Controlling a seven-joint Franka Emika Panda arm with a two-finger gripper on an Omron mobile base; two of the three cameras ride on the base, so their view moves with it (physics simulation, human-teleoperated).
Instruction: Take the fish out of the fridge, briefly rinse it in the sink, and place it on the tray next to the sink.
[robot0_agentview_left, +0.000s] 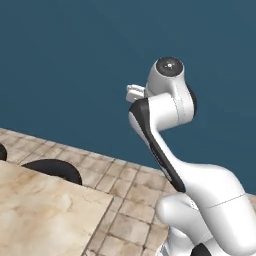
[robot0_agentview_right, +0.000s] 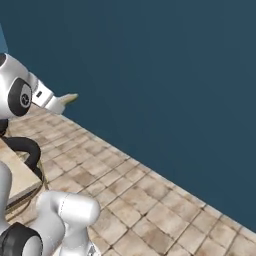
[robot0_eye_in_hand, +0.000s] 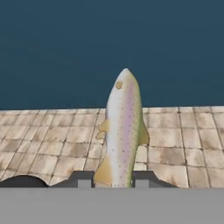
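A slim pale silvery fish (robot0_eye_in_hand: 124, 131) stands up between my two dark fingertips in the hand view, head pointing away, with my gripper (robot0_eye_in_hand: 112, 180) shut on its tail end. From the right base view the fish's tip (robot0_agentview_right: 69, 99) pokes out past my white hand, held high in the air over the tiled floor. In the left base view the hand (robot0_agentview_left: 135, 92) peeks out behind the raised arm. The fridge, the sink and the tray are out of view.
A beige stone-topped table or counter corner (robot0_agentview_left: 45, 210) lies at the lower left, with a dark round object (robot0_agentview_left: 52, 170) beside it. Brown tiled floor (robot0_agentview_right: 150, 200) stretches ahead to a dark blue wall (robot0_agentview_right: 160, 65).
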